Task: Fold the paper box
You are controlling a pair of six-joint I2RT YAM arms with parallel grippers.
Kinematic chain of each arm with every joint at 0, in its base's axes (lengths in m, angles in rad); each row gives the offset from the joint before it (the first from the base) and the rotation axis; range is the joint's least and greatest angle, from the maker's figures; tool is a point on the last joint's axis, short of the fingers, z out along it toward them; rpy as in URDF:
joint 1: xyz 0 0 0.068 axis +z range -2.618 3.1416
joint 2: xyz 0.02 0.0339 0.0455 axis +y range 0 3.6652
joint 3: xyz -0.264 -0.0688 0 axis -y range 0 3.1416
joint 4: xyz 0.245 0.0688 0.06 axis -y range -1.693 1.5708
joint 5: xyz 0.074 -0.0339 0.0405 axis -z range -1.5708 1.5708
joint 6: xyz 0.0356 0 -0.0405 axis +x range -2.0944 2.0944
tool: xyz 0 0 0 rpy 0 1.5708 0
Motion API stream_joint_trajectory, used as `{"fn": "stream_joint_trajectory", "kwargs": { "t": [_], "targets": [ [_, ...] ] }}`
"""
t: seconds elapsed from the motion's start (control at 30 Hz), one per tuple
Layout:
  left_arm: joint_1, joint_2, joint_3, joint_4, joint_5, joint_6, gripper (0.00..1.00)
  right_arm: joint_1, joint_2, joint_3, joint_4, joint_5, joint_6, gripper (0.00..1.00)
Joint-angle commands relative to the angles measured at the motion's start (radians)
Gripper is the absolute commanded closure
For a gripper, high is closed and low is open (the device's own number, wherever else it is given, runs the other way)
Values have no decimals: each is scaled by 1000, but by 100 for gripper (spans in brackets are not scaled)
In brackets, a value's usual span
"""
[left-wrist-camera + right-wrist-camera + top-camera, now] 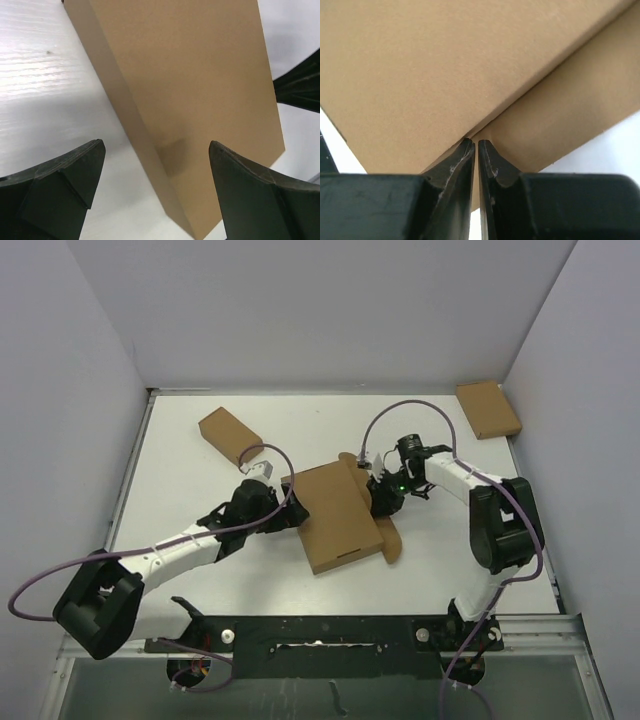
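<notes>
The paper box lies in the middle of the table, its large top panel folded flat over the body. A rounded side flap sticks out at its right edge. My left gripper is open at the box's left edge. In the left wrist view the left gripper is empty, its fingers spread either side of the box's side wall and top panel. My right gripper is shut. In the right wrist view its tips press into the seam between the top panel and the side flap.
A small ready-made cardboard box lies at the back left, close to the left arm. Another lies in the back right corner. White walls enclose the table on three sides. A metal rail runs along the near edge.
</notes>
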Motion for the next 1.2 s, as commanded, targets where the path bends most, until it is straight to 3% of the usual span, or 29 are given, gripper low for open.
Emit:
{"fn": "stream_joint_trajectory", "kwargs": {
  "t": [0.0,0.23,0.43,0.57,0.8,0.97,1.17],
  "targets": [
    [1,-73,47,-82,-85,84,15,99,-20,46,-29,-73,-43,88],
    [5,-290,13,-253,-164,164,15,269,4,95,-18,-29,-17,83],
    [7,-446,-13,-301,-148,211,13,218,-84,65,-20,-51,-53,71],
    [12,-496,-46,-232,-70,235,2,167,-173,26,-31,-110,-102,65],
    [49,-525,-89,-160,44,197,2,92,-357,-90,10,-255,-200,55],
    [72,-480,-64,-249,80,151,5,83,-439,-193,-36,-357,-489,41],
    [80,-446,-69,-275,100,128,8,80,-489,-277,-127,-402,-818,13]
  ]
}}
